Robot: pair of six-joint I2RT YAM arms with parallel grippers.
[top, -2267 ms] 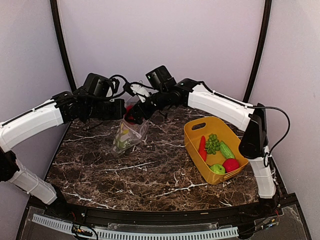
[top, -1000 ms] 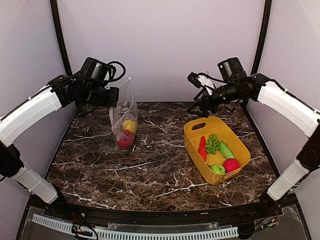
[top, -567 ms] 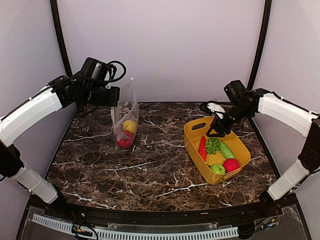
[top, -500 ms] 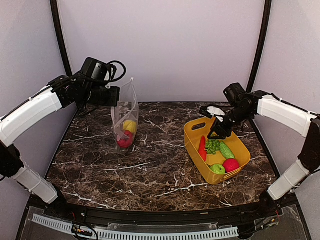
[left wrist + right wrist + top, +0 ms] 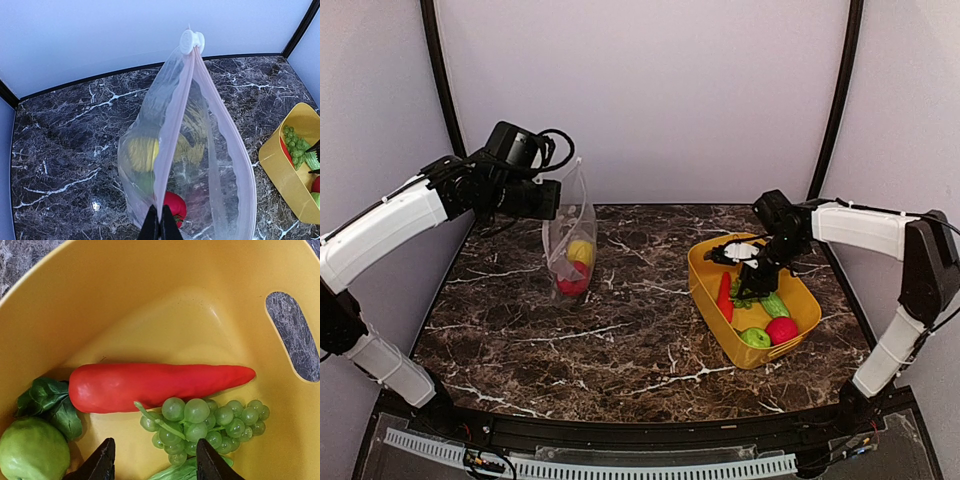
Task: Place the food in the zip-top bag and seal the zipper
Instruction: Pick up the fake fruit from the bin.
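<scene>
Your left claw (image 5: 160,227) is clamped shut on one lip of the zip-top bag (image 5: 225,165), right on the pinkish zipper (image 5: 175,120). It holds the bag upright at about 10 o'clock on the bench (image 5: 620,350). The two lips meet at the white slider (image 5: 191,41) at the far end and spread apart toward the claw, so the mouth gapes. Inside the bag lie a yellow piece (image 5: 142,154) and, below it, a red piece (image 5: 175,206). Whether the bag's bottom touches the bench cannot be told.

Your right claw (image 5: 156,462) sits down inside the yellow tub (image 5: 150,300) at 3 o'clock, its fingers apart and gripping nothing. The grape bunch (image 5: 200,422) lies just beyond the fingertips, its stem pointing to 10 o'clock in the wrist view. The red pepper (image 5: 160,385) lies crosswise, touching the bunch on its 12 o'clock side. A green apple (image 5: 32,450) sits at 8 o'clock of the pepper, beside a dark leaf (image 5: 50,402). From above you also see a red ball (image 5: 782,330) toward the tub's near end and a pale green gourd (image 5: 775,303) just beside the claw.
</scene>
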